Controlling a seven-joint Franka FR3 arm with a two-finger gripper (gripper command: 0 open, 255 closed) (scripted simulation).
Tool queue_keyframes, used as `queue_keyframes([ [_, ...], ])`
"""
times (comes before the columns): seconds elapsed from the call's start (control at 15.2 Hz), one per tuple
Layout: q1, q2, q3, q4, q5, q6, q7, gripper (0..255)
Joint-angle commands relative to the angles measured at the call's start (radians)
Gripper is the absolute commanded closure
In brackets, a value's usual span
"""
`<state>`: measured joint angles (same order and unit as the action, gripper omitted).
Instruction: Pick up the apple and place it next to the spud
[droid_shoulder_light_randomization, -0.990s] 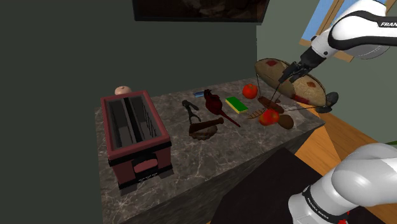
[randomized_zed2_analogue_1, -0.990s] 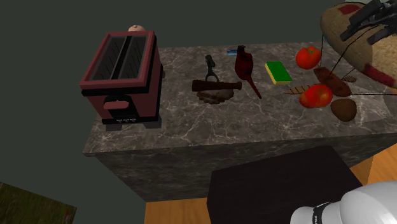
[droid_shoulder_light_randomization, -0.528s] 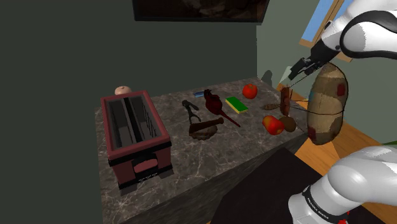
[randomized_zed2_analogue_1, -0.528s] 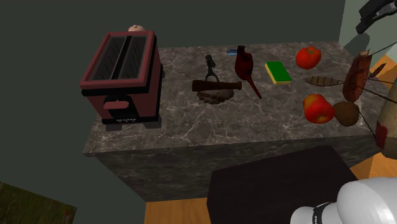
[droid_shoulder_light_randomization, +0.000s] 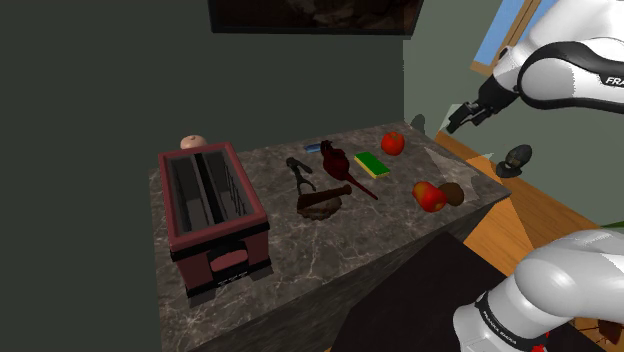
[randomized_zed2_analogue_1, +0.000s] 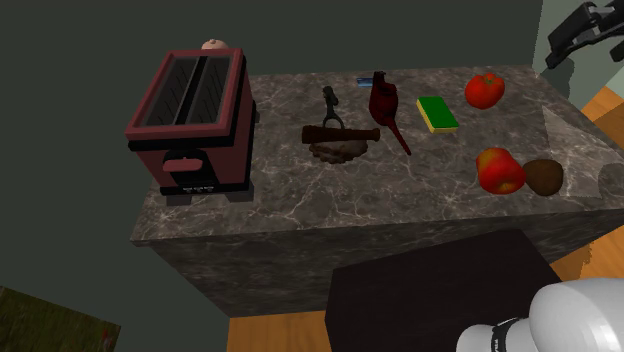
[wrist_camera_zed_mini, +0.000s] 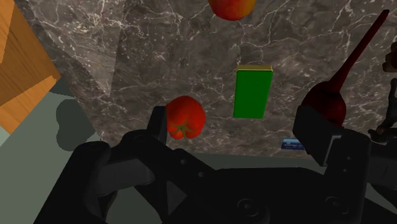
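Observation:
A red apple (droid_shoulder_light_randomization: 429, 195) (randomized_zed2_analogue_1: 498, 170) with a yellow patch lies near the marble counter's (droid_shoulder_light_randomization: 390, 225) front corner. It sits right beside a brown spud (droid_shoulder_light_randomization: 453, 193) (randomized_zed2_analogue_1: 543, 177), seemingly touching it. My black gripper (droid_shoulder_light_randomization: 458, 120) (randomized_zed2_analogue_1: 556, 55) (wrist_camera_zed_mini: 235, 127) hangs high over the counter's far end, away from both. Its fingers (wrist_camera_zed_mini: 156, 124) stand apart with nothing between them. The wrist view looks down past them at a red tomato (wrist_camera_zed_mini: 185, 118) and, farther off, the apple (wrist_camera_zed_mini: 232, 6).
A dark red toaster (droid_shoulder_light_randomization: 213, 215) (randomized_zed2_analogue_1: 192, 120) takes the counter's other end. In between lie a green sponge (droid_shoulder_light_randomization: 372, 164) (wrist_camera_zed_mini: 253, 93), a dark red ladle (droid_shoulder_light_randomization: 340, 165), a brown brush (droid_shoulder_light_randomization: 320, 200) and a tomato (droid_shoulder_light_randomization: 393, 142) (randomized_zed2_analogue_1: 484, 89). The black stand (droid_shoulder_light_randomization: 420, 300) is in front.
A large tan round thing and thin dark rods that hung by the gripper swung off the counter's end and are gone. The apple shifted slightly beside the spud. The gripper stayed about as high.

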<state>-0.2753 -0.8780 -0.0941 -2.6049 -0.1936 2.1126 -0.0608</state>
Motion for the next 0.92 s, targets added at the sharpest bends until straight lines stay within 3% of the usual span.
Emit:
queue_keyframes([
  [0.0, 0.0, 0.003, -0.001, -0.003, -0.001, 0.006, 0.0, 0],
  [0.33, 0.0, 0.003, -0.001, -0.003, -0.001, 0.006, 0.0, 0],
  [0.4, 0.0, 0.003, -0.001, -0.003, -0.001, 0.006, 0.0, 255],
  [0.86, 0.0, 0.003, -0.001, -0.003, -0.001, 0.006, 0.0, 255],
])
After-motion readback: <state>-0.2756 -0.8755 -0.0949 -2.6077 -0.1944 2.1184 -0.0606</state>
